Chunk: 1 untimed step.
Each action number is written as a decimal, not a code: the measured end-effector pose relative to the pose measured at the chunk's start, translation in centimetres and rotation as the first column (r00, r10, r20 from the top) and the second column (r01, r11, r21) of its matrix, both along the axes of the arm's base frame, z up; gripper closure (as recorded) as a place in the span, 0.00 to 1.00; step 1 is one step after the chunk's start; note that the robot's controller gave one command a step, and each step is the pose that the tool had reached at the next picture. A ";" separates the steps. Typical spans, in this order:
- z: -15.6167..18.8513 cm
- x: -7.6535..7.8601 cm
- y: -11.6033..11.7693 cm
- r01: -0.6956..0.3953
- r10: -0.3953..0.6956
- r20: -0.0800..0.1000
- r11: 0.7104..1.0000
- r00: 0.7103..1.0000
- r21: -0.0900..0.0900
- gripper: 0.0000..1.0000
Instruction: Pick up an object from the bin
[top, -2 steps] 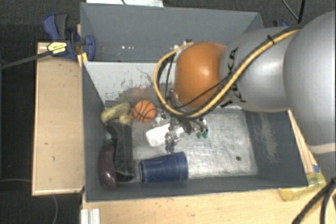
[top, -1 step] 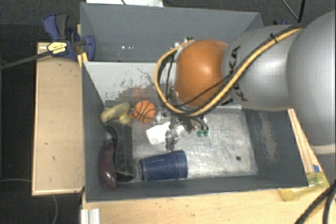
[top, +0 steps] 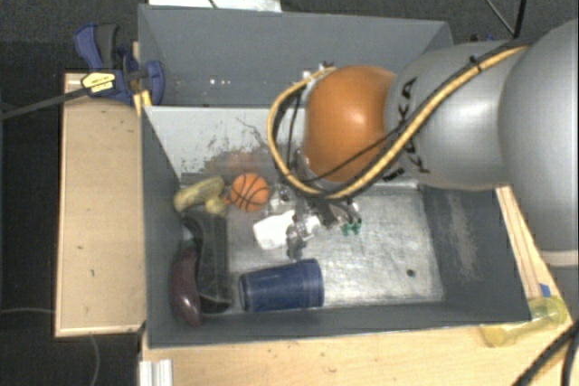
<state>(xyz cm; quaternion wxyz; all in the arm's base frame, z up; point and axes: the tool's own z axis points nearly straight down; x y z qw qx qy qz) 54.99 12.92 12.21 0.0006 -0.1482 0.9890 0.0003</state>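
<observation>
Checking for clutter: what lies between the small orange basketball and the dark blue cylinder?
A small white thing lies between the basketball and the blue cylinder, as the camera view shows.

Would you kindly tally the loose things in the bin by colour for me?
Orange: 1, the small basketball
Yellow: 1, the banana-shaped piece
White: 1, the white lump beside the gripper
Dark blue: 1, the cylinder
Black: 1, the long black block
Dark purple: 1, the aubergine-shaped piece
Total: 6
</observation>
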 end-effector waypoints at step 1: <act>1.2 0.0 0.0 0.002 -0.002 0.001 1.000 1.000 0.000 1.00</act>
